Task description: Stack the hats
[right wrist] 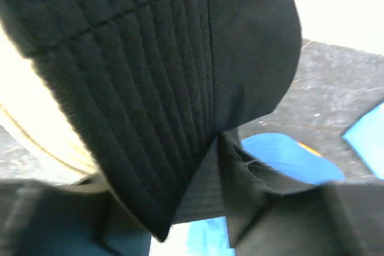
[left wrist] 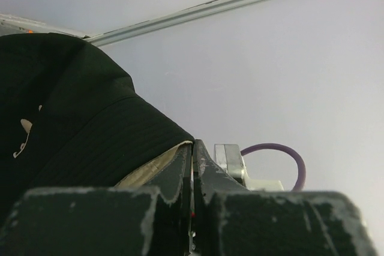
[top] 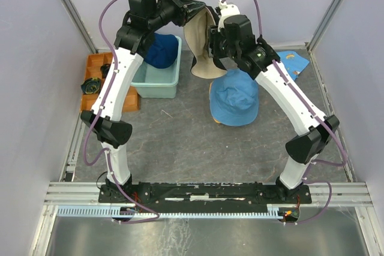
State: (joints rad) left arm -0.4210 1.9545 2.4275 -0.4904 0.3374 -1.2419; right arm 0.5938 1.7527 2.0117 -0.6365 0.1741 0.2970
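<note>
Mint-green tub (top: 155,88) upper left of centre, on grey tabletop (top: 180,142). Orange compartment tray (top: 94,62) just left of it (dark small items inside, unclear). Light-blue cloth (top: 294,63) flat at upper right.

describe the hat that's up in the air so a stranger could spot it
Look above the far end of the grey table. Clamped between the left gripper and right gripper hangs a black fabric bucket hat. Unlike the light blue bucket hat on the table and the darker blue hat in the mint-green plastic tub, it shows a cream lining.
</note>
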